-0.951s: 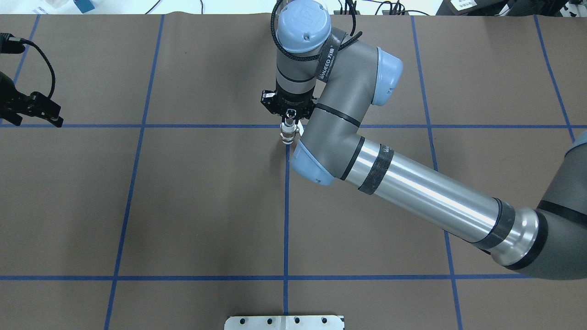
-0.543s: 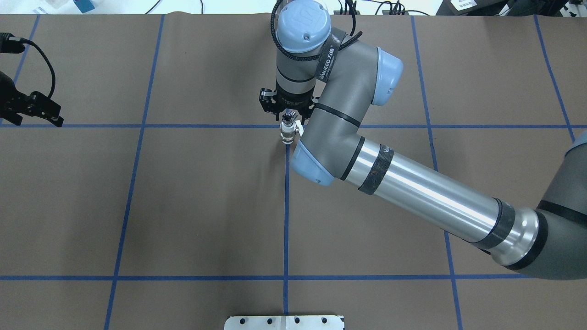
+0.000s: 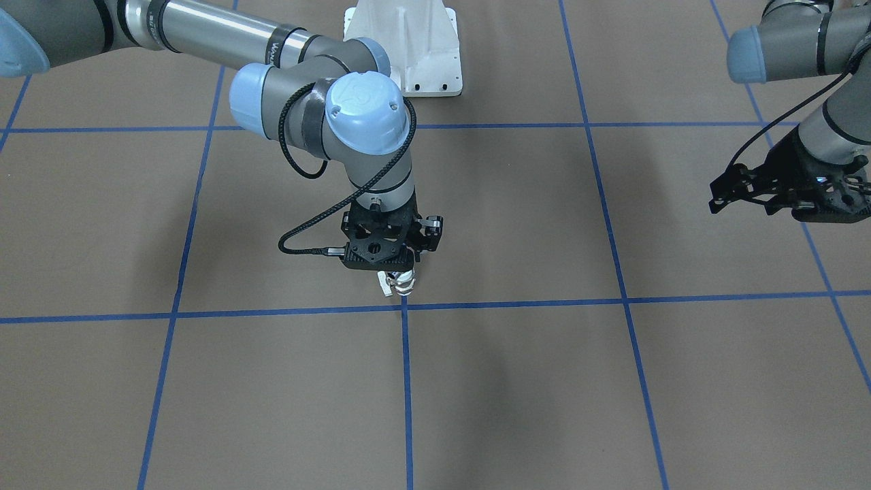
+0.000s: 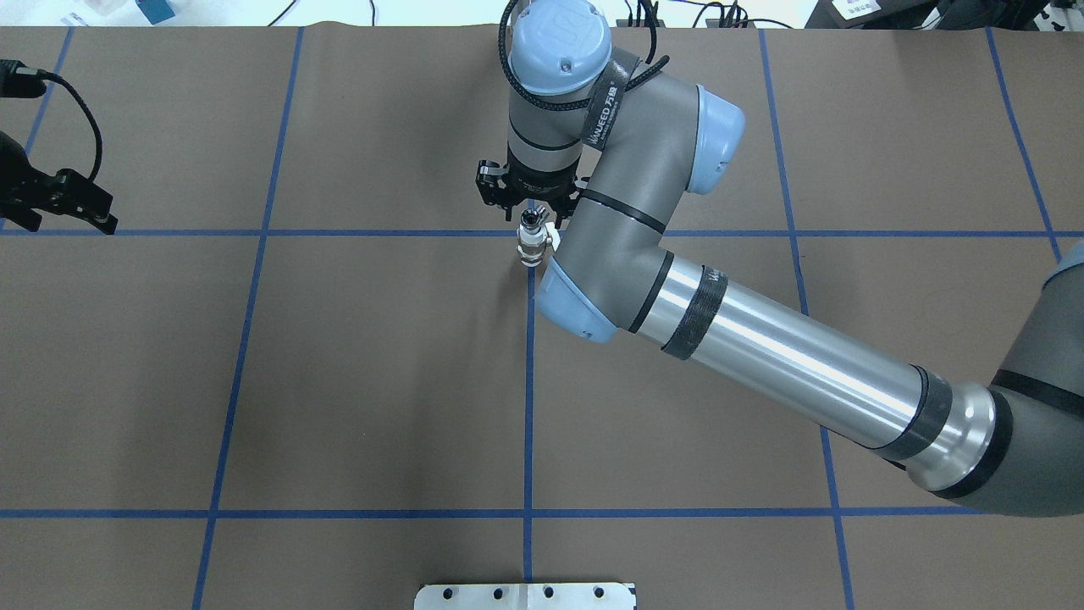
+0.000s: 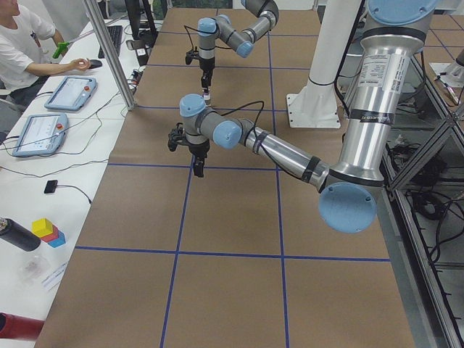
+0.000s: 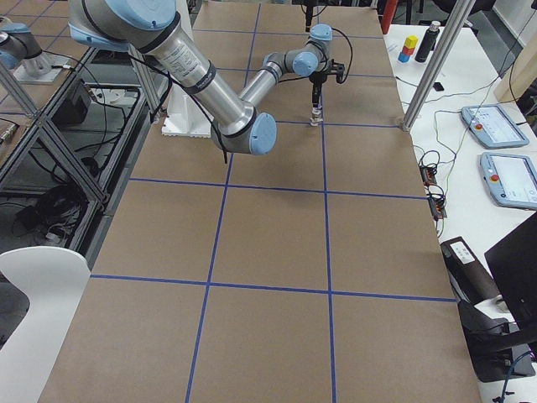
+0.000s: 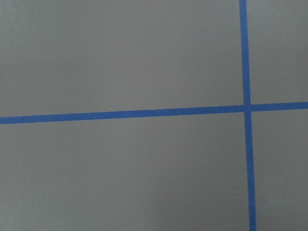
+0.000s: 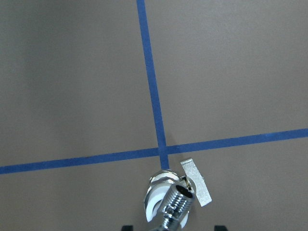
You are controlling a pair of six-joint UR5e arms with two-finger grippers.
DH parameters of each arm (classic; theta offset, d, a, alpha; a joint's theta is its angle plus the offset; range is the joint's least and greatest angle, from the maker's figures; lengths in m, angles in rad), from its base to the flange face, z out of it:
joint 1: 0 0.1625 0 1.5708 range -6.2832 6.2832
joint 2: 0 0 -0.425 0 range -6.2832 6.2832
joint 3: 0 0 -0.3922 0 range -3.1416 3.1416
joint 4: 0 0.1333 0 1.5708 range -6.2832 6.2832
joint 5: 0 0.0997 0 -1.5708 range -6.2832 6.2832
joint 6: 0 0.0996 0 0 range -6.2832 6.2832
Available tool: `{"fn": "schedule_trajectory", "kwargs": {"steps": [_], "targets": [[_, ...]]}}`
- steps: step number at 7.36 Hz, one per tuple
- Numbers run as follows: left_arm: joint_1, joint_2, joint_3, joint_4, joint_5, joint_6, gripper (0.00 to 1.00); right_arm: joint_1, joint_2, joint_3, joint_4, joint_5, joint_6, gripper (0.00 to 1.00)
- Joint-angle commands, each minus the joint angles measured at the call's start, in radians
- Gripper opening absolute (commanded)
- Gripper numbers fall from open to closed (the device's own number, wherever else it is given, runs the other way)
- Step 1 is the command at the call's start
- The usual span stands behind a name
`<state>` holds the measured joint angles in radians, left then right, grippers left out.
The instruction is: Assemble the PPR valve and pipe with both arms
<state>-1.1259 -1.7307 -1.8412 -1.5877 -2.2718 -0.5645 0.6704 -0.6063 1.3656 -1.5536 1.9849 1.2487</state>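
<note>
Brown paper covered the worktop (image 4: 381,381), marked into large squares by blue tape lines (image 4: 528,407). At the robot's side stood a white pedestal (image 3: 408,47).

Near the middle, just beside a crossing of two tape lines, the valve (image 4: 531,250) stood upright on the paper. The pipe (image 4: 531,220), a shiny threaded metal piece, sat on its upper end. In the right wrist view the pipe's open round mouth faced the camera, with the valve's white ring under it and the small white lever (image 8: 197,188) sticking out to one side.

The right arm (image 4: 762,347) reached across from the right edge, with its wrist bent straight down over the two joined parts. The right claw (image 4: 530,206) hung directly above them with its fingers spread. In the right wrist view the black fingertips (image 8: 127,227) showed on either side of the pipe, clear of it, so the claw gripped nothing.

The left arm (image 3: 803,34) was well apart, at the far left end of the worktop. Its left claw (image 4: 106,216) was held above bare paper and carried nothing. Its fingers were wide apart. The left wrist view showed only brown paper and a tape crossing.
</note>
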Motion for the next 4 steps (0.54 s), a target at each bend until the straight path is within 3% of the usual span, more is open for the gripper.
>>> {"fn": "schedule_trajectory", "kwargs": {"steps": [1,2,4], "targets": [[-0.002,-0.001,-0.006,0.000,0.003,0.000,1.00,0.040,-0.089,0.175,-0.055,0.012,0.009,0.99],[-0.017,-0.001,-0.010,0.000,0.005,0.006,1.00,0.072,-0.219,0.334,-0.059,0.031,-0.006,0.99],[-0.046,0.002,-0.015,0.006,0.006,0.018,1.00,0.159,-0.401,0.469,-0.056,0.086,-0.099,0.99]]}}
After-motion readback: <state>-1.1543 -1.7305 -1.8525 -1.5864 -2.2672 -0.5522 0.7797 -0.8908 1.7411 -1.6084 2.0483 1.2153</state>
